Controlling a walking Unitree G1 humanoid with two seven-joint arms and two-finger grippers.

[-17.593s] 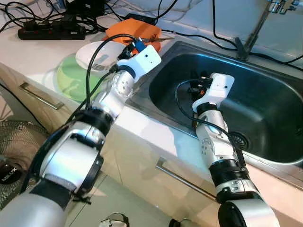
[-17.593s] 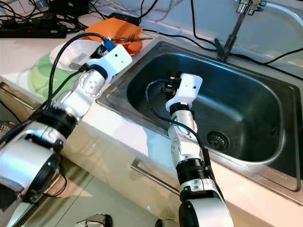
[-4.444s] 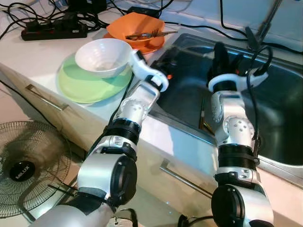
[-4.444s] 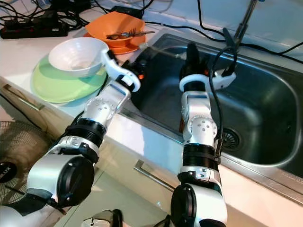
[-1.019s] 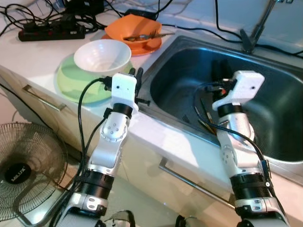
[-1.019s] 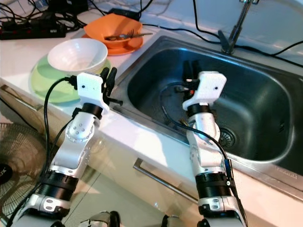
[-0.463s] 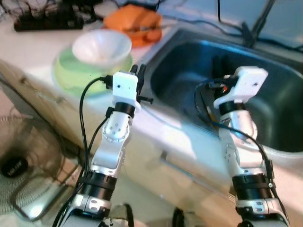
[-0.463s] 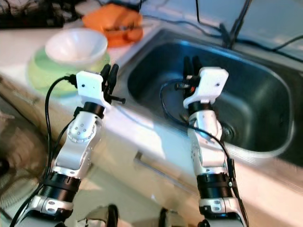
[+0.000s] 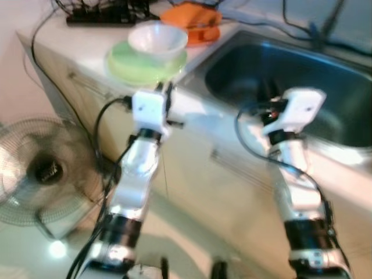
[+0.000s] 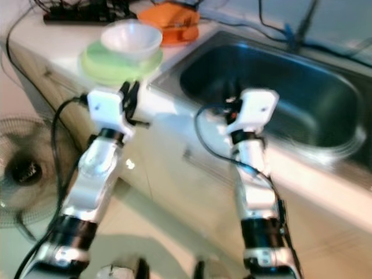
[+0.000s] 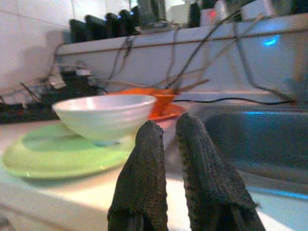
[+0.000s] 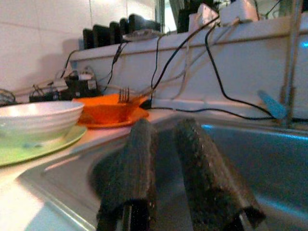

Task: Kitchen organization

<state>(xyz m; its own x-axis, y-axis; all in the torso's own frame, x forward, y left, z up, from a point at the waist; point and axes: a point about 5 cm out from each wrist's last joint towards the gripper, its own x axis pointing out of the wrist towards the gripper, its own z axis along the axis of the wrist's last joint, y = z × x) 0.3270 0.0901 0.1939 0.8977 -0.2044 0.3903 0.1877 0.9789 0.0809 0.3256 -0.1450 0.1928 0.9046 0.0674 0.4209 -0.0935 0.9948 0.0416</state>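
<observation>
Dishes sit on our pale countertop (image 9: 87, 40) to the left of the stainless-steel sink basin (image 9: 279, 75): a round white ribbed bowl (image 9: 157, 39) rests inside a flat lime-green plate (image 9: 125, 63), and behind them a glossy orange bowl (image 9: 195, 14) on an orange plate (image 12: 139, 115) holds a metal fork (image 12: 126, 93) that leans on its rim. Our left gripper (image 11: 166, 139) hangs in front of the counter edge, just below and near the green plate; its two black fingers (image 11: 144, 168), rough and pebbled like knurled rubber, stand nearly together with only a thin slit between them, and they grip nothing and touch nothing. Our right gripper (image 12: 161, 139) hovers at the front lip of the sink; its jaws also show a narrow gap, fingertips close but not pressed, with nothing between them. Both arms are silver with white box-shaped wrist housings and looping black cables (image 9: 107, 125). Behind the dishes a black power strip (image 9: 99, 17) lies against the wall among tangled black cords. A grey wire-caged floor fan (image 9: 40, 174) stands on the glossy pale floor at our left, beside the cream cabinet front (image 9: 192, 180). Both head views are blurred, so finer detail in the sink cannot be told.
</observation>
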